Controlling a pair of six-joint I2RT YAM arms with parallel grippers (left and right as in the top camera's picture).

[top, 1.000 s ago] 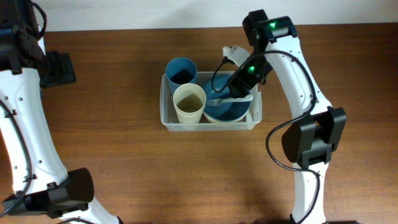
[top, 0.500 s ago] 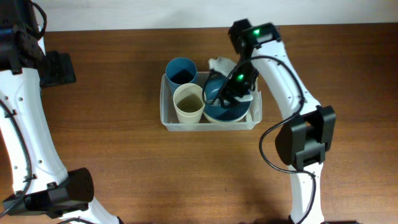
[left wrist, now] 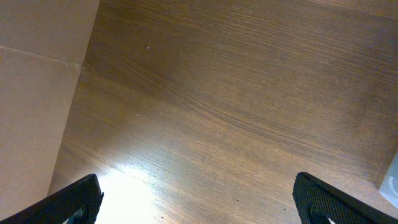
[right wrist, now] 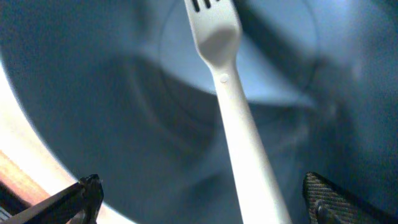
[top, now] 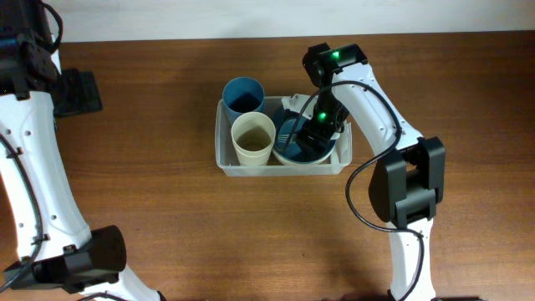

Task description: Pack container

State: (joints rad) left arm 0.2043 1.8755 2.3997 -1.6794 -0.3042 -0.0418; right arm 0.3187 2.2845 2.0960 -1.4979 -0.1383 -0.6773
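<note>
R gripper (right wrist: 211,208) wide-open, prob. straddling fork (right wrist: 235,106).

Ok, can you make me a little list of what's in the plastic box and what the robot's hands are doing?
container: clear plastic bin on the wooden table
inside: blue cup, cream cup, blue bowl
in the bowl: white fork
right hand: open, low over the fork, not gripping it
left hand: open, over the table, holding nothing

In the container (top: 223,159), a rear cup (top: 243,94) and a front cup (top: 254,138) stand left of a bowl (top: 297,156) holding a fork (right wrist: 233,106).
</note>
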